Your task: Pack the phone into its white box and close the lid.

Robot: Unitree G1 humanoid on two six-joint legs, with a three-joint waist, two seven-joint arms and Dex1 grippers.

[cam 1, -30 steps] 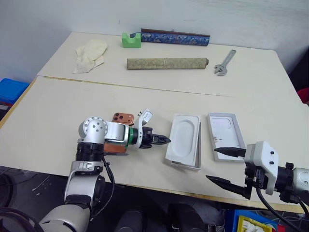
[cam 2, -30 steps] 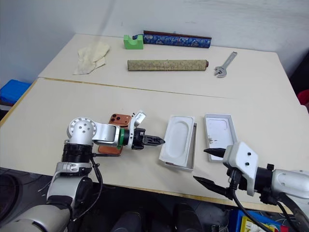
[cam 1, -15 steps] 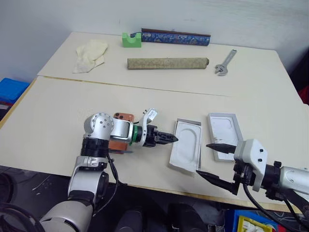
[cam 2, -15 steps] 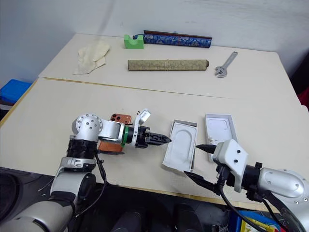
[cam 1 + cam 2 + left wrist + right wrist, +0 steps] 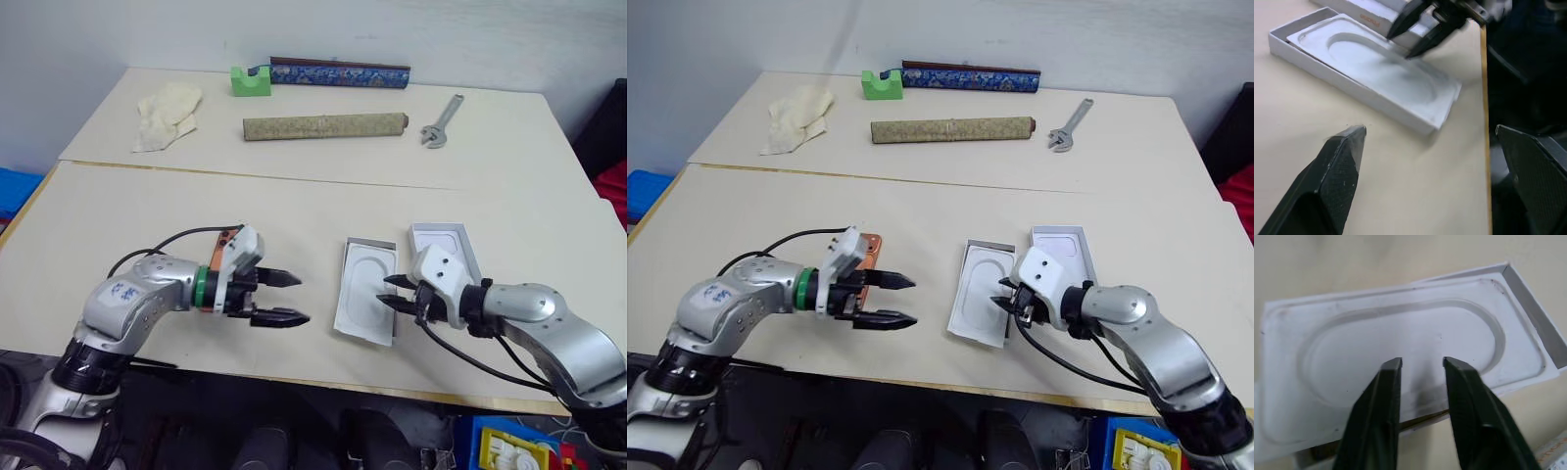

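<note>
Left gripper [image 5: 284,299] withdrew; orange phone [image 5: 870,257] perhaps flat

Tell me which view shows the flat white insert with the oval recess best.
The right wrist view: the insert spans the frame, oval recess plain, with the right gripper over its edge. The left wrist view shows it whole but slanted. Both eye views show it small, lying askew on a tray.

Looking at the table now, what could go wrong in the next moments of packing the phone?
1. The flat white insert lies askew over the white box, so the phone cannot go in until it is seated.
2. The right tool is narrowed right at the insert's edge; a poor pinch may drag the box along.
</note>
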